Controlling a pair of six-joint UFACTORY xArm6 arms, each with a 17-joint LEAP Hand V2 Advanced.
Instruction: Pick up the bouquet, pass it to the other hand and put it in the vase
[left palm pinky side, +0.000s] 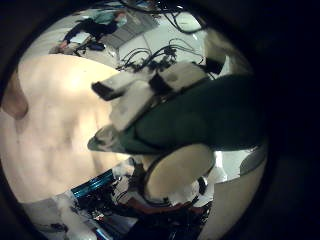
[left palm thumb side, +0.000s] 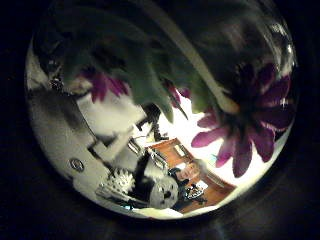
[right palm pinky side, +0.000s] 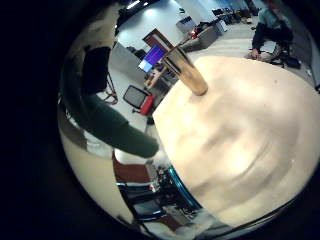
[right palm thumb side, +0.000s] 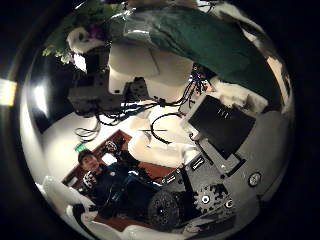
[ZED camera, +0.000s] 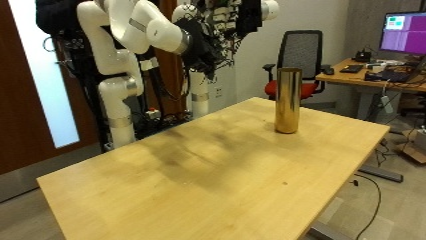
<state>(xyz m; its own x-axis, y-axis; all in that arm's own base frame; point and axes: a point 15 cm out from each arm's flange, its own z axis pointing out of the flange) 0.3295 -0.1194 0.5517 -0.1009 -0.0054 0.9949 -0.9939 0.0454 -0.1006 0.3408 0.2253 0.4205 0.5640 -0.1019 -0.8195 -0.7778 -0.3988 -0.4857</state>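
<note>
Both hands are raised close together above the table's far edge. My right hand (ZED camera: 200, 45) is nearer and my left hand (ZED camera: 253, 15) is behind it. The bouquet is hard to make out there. The left thumb side palm view is filled by purple flowers (left palm thumb side: 245, 115) and green leaves. In the left little finger side palm view, white and black parts show beyond my own dark green finger. The bouquet shows beyond my right hand's own dark green finger in the right thumb side palm view (right palm thumb side: 205, 40). The tall gold vase (ZED camera: 286, 100) stands upright on the table (ZED camera: 200, 170).
The vase also shows in the right little finger side palm view (right palm pinky side: 188, 70), on the table away from the hands. An office chair (ZED camera: 304, 55) and a desk with a monitor (ZED camera: 404, 30) stand behind the table.
</note>
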